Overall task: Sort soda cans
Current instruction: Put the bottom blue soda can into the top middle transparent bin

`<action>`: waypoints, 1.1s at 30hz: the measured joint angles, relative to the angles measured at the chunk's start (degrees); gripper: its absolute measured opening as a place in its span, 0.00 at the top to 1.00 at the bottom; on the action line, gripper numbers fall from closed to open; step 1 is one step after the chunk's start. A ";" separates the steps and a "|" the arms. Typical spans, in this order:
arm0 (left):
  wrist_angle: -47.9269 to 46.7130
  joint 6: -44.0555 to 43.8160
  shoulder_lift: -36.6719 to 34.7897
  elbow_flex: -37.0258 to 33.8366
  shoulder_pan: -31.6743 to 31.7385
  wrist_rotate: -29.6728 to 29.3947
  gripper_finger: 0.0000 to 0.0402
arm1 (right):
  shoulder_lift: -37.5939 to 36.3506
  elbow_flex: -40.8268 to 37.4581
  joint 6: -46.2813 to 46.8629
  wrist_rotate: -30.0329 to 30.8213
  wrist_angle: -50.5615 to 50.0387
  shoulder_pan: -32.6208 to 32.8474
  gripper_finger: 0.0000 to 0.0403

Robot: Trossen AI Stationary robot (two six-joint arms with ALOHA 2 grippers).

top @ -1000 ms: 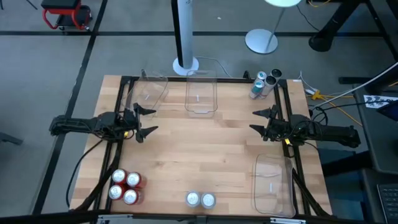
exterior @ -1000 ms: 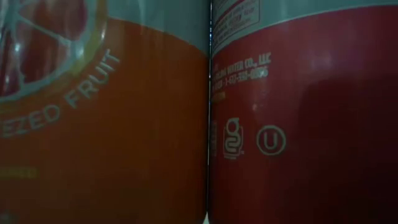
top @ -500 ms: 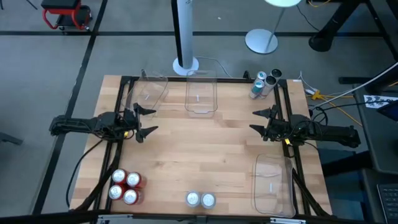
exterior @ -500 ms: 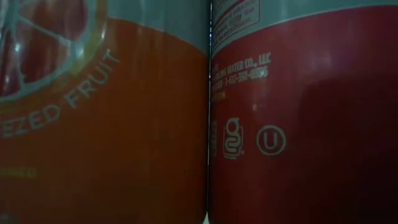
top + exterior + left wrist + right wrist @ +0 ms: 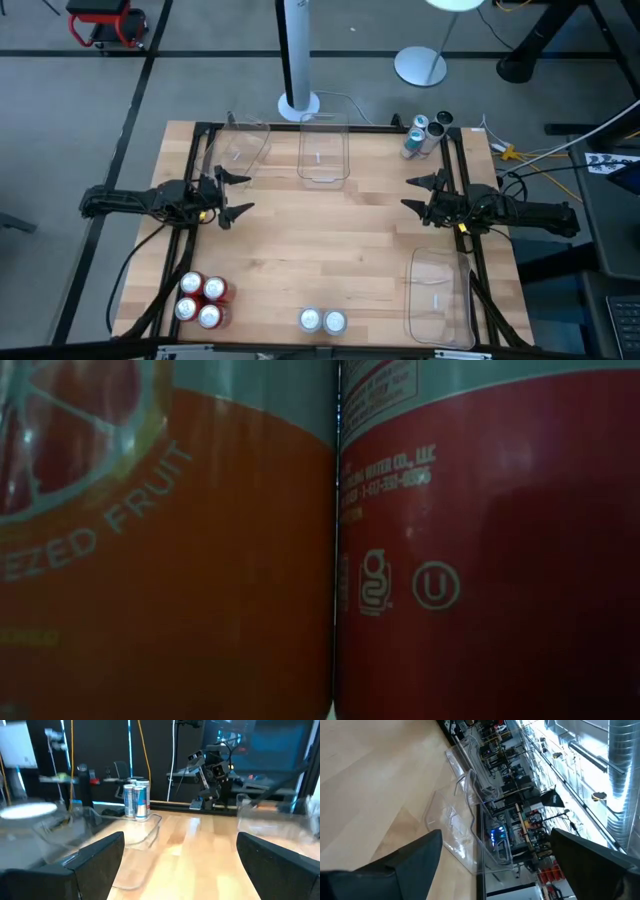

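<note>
Soda cans point(image 5: 202, 300) stood packed touching, so your spread, empty left gripper point(image 5: 228, 195) or right gripper point(image 5: 417, 195) risked toppling neighbours if you reached in.

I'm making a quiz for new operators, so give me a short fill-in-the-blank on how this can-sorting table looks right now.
1. The red cans stand in a cluster of ____ by the left front corner.
2. The two silver-white cans stand at the table's ____ edge.
3. The left pincer and the right pincer both have their fingers ____, holding nothing.
4. The number of clear plastic bins on the table is ____.

Missing words: four; front; open; three
</note>
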 joint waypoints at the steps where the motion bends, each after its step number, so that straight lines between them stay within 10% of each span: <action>1: 0.01 -2.19 0.00 0.00 0.00 0.02 0.07 | 0.00 0.00 -0.38 0.00 0.01 0.01 0.08; 33: 2.35 -7.26 -0.01 -0.04 0.24 -1.68 0.07 | 0.03 0.09 7.38 1.89 0.37 0.01 0.08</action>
